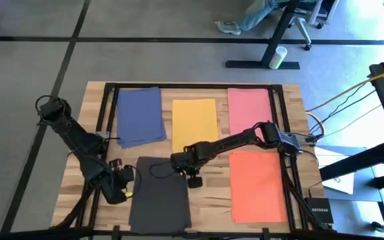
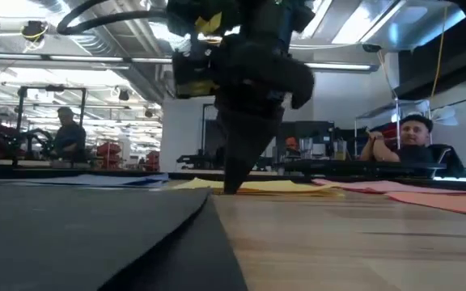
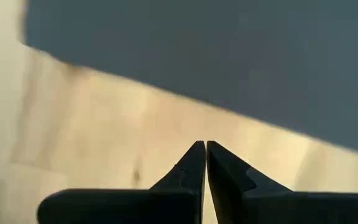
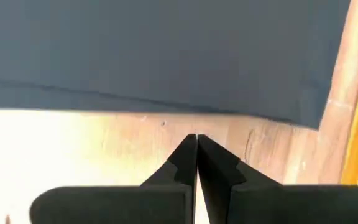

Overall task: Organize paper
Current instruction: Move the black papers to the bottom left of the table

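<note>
Dark grey sheet point(image 1: 160, 193) at the table's point(image 1: 212, 200) near edge, a pincer at each side.

Bare wood separates it from the orange sheet point(image 1: 257, 185); blue point(image 1: 140, 115), yellow point(image 1: 195, 121) and pink point(image 1: 249, 104) sheets line the far edge. The right pincer point(image 1: 160, 169), pinched closed and empty, reaches low across to its right edge. The left pincer point(image 1: 129, 189), likewise closed and empty, sits beside its left edge.

A grey floor point(image 1: 39, 60) crossed by dark lines is seen around the wooden table point(image 1: 212, 200), while ceiling lights point(image 2: 47, 56) and seated people point(image 2: 407, 141) are shown beyond.
</note>
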Robot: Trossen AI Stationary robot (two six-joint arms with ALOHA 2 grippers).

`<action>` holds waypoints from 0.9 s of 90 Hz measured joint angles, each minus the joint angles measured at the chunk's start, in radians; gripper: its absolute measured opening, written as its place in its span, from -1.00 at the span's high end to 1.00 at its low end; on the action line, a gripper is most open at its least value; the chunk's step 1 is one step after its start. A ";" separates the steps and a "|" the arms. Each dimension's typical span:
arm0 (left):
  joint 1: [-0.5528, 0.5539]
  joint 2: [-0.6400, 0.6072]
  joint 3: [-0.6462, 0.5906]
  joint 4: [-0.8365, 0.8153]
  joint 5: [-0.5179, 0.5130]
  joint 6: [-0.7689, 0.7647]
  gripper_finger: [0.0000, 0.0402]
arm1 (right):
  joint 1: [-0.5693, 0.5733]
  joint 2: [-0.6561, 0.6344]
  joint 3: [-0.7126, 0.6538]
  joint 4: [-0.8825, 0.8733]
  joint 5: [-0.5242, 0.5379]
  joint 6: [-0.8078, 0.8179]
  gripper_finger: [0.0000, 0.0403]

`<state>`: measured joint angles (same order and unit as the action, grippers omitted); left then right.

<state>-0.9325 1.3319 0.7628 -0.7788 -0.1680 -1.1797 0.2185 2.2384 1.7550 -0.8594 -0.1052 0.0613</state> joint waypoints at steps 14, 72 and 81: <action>-0.062 0.021 0.000 0.099 0.040 -0.046 1.00 | 0.057 -0.022 0.000 -0.061 -0.013 0.006 1.00; -0.093 0.252 0.000 0.370 0.074 -0.044 1.00 | 0.222 -0.018 -0.001 0.000 -0.082 0.170 1.00; -0.093 0.252 0.000 0.370 0.074 -0.044 1.00 | 0.222 -0.018 -0.017 0.043 -0.092 0.182 1.00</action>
<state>-1.0260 1.5841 0.7628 -0.4087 -0.0940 -1.2240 0.4408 2.2208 1.7376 -0.8160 -0.1968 0.2433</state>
